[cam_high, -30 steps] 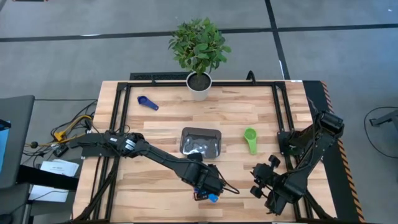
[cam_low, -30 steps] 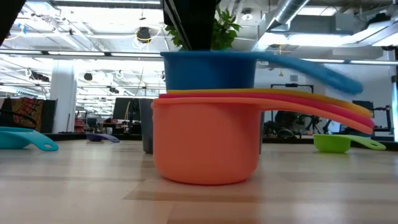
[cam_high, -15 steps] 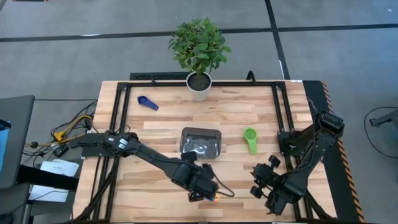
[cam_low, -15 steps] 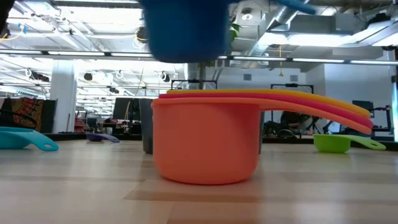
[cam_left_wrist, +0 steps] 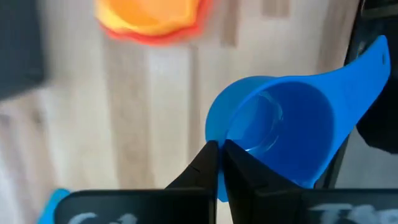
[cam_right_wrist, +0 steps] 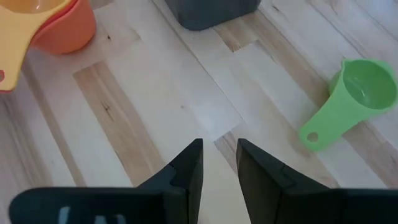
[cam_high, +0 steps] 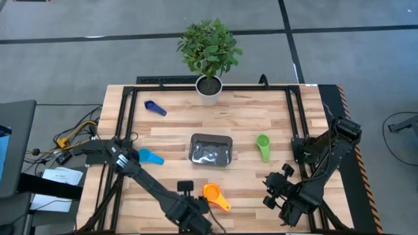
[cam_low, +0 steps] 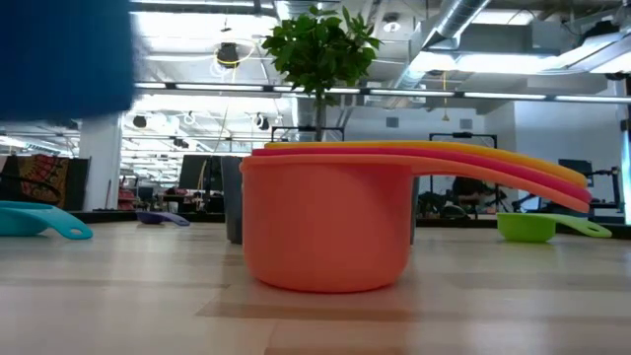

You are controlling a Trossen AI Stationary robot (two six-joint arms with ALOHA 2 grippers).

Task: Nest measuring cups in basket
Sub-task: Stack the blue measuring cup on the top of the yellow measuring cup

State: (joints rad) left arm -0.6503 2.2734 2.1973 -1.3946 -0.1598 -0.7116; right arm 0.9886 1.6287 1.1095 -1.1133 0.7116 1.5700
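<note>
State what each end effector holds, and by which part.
Left end effector: shut on the blue plastic measuring cup, gripping its bowl rim. Right end effector: nothing.

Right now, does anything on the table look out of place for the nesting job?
Yes: the basket holds no cups. The nested orange stack sits on the bare wood in front of it, and the left gripper holds a blue cup apart from that stack. Green cup lies loose.

Light wooden table (cam_high: pixel 255 124) with a black frame along its edges. Dead centre sits the dark grey basket (cam_high: pixel 210 149). At twelve o'clock a white plant pot (cam_high: pixel 209 91); at ten, a dark blue cup (cam_high: pixel 154 108); at nine, a light blue cup (cam_high: pixel 150 156); at three, the green cup (cam_high: pixel 262 146); at six, the orange stack (cam_high: pixel 214 194)
</note>
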